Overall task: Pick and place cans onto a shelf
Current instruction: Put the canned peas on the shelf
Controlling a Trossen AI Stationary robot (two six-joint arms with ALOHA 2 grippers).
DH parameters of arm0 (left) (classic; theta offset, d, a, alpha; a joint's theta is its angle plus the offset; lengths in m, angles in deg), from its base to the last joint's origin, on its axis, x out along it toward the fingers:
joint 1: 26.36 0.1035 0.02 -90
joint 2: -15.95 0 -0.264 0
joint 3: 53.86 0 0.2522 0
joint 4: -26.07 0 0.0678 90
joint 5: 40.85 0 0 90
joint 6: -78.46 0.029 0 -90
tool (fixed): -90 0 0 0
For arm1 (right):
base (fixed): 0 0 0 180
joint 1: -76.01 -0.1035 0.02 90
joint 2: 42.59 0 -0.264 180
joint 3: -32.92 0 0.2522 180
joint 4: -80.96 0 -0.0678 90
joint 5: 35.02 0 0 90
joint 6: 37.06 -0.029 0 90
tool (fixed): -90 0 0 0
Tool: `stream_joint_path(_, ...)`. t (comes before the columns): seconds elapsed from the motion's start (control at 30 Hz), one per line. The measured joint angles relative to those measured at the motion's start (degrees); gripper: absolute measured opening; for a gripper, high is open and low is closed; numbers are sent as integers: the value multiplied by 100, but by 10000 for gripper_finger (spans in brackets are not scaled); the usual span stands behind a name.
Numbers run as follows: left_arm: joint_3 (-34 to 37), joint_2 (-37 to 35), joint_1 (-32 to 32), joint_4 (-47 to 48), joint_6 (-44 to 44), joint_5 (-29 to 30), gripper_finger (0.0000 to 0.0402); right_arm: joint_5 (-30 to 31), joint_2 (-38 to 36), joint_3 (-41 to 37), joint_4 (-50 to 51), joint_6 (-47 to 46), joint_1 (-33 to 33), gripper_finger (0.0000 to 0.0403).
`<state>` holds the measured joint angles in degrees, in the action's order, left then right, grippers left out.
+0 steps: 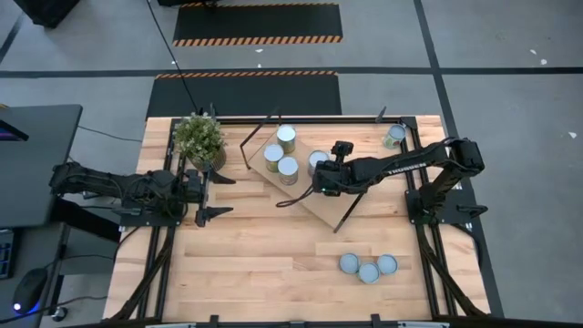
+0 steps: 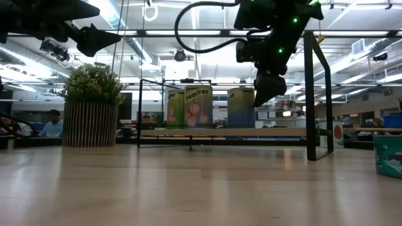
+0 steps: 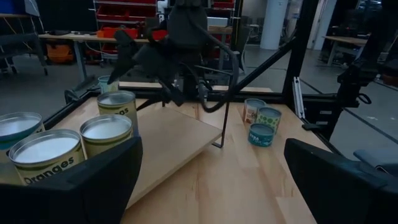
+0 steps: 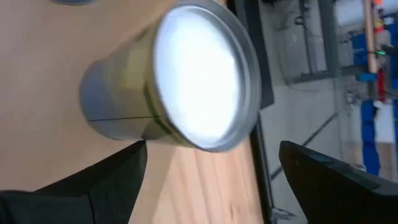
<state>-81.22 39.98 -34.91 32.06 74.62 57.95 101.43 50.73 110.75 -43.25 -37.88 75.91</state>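
The right gripper (image 1: 318,181) is hovering with fingers apart over the shelf (image 1: 310,202) — a can (image 4: 180,81) standing just beyond them, three more cans (image 1: 281,153) at ten o'clock. The left gripper (image 1: 211,193) is waiting open at nine o'clock.

shiny metal cans (image 1: 286,137), pale wood shelf (image 1: 314,202)

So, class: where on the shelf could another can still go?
The shelf is bare at its near end, below the right gripper. Its far end is crowded: four cans cluster there. The left gripper waits beside the plant.
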Motion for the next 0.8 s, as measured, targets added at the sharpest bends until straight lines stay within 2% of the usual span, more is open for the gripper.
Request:
stream_joint_path(0.2, -1, 1, 1, -2, -2, 0, 398, 87, 0, 0, -179, 358, 290, 373)
stream_joint_path(0.37, -2, 1, -1, -2, -2, 0, 398, 73, 0, 0, -845, 1048, 532, 373)
stream_joint_path(0.6, -2, 2, 0, -2, 0, -1, 398, -406, 0, 0, -1822, 1585, 786, 373)
stream_joint_path(0.8, -7, 0, 1, -4, 0, 0, 398, -822, 0, 0, -2034, 1603, 805, 373)
